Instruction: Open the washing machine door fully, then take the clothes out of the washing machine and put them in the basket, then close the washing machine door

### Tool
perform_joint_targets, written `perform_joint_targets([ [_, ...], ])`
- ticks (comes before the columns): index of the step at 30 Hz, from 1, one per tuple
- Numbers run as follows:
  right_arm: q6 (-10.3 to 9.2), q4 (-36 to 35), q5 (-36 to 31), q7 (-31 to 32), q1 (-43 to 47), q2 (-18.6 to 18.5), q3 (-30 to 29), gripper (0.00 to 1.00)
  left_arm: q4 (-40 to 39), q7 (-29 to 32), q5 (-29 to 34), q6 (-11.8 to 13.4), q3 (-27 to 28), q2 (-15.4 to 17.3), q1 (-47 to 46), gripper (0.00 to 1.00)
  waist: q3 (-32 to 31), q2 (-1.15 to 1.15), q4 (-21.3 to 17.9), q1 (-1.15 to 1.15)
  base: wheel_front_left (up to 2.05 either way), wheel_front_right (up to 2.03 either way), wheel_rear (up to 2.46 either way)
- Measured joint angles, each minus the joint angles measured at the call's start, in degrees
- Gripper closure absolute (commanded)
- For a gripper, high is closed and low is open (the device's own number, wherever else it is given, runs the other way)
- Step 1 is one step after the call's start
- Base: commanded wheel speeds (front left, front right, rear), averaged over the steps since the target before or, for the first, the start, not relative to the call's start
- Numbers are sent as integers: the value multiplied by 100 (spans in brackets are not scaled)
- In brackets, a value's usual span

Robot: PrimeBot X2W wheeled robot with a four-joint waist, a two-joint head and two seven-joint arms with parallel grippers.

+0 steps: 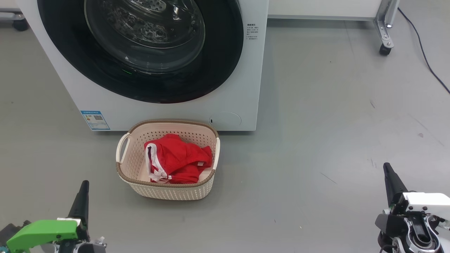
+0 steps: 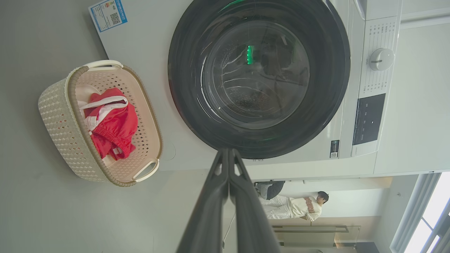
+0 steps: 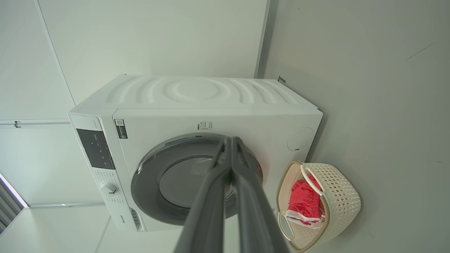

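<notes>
Washing machine (image 1: 242,88) sits well ahead of both tools, its door (image 1: 218,63) flush against the front. Basket (image 1: 168,191) is ahead and inward of the left tool (image 1: 83,186), with the clothes (image 1: 179,158) inside. Left tool and right tool (image 1: 388,172) have fingers pressed together, empty. All steps look done, so the next move probably needs no grasp.

Left tool (image 1: 84,184), right tool (image 1: 386,166): fingers together.

Head view: washing machine door (image 1: 221,59) cut off at top edge; my left gripper (image 1: 83,188) cut off at btm; blue label (image 1: 95,120) txt too small to read.
</notes>
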Motion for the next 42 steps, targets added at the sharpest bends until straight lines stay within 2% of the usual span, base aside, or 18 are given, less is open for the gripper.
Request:
perform_joint_targets([
  [42,0,0,1,0,-1,0,0,100,-10,2,5,0,20,-2,-1,100,1,0,0,0,0,0,0],
])
